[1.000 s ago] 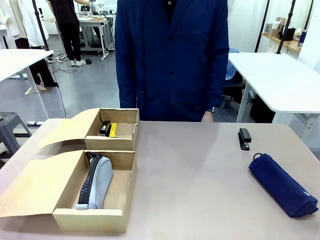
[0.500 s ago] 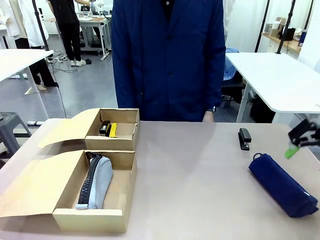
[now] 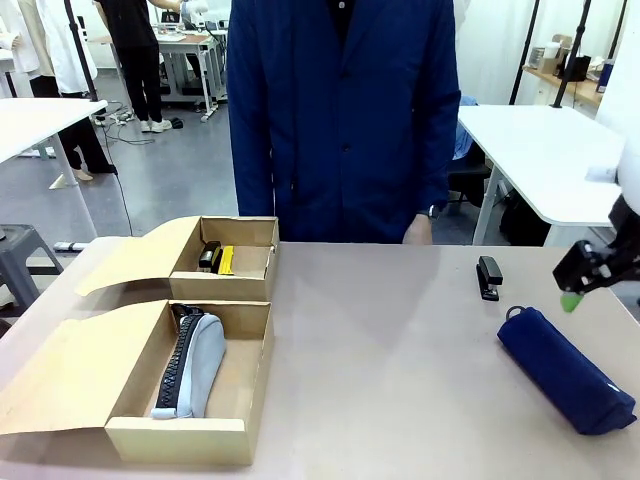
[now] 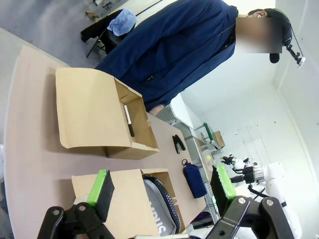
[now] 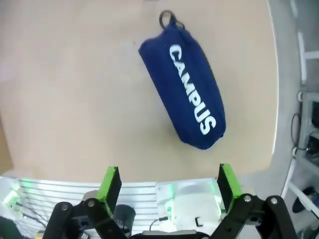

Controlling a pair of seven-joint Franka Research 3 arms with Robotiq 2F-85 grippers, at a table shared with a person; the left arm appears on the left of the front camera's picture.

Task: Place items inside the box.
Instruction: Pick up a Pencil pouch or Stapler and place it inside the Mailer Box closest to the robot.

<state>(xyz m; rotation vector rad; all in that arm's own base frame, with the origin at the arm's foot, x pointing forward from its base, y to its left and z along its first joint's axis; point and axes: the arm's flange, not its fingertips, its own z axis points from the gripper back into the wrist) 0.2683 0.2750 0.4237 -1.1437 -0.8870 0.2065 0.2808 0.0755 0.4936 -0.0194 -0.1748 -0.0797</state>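
Observation:
Two open cardboard boxes sit at the table's left. The near box [image 3: 180, 440] holds a grey pencil pouch [image 3: 190, 365] with a black zipper. The far box [image 3: 222, 288] holds a yellow-and-black utility knife [image 3: 226, 260] beside a black item; the left wrist view shows a slim pen [image 4: 128, 119] lying in this box. A black clip-like tool [image 3: 488, 277] and a navy pouch [image 3: 565, 368] printed CAMPUS [image 5: 184, 87] lie on the right. My right gripper [image 3: 575, 292] hovers open high by the navy pouch's near end. My left gripper [image 4: 162, 185] is open and holds nothing, high to the left of the boxes.
A person in a dark blue coat stands at the far edge, one hand [image 3: 416, 232] hanging near the table. The boxes' lids lie folded out to the left. The table's right edge [image 5: 271, 99] runs close beside the navy pouch. White tables stand behind.
My right gripper has come into the front view from the right edge and shifted left, by the navy pouch's near end. The person swayed slightly. The boxes and items have not moved.

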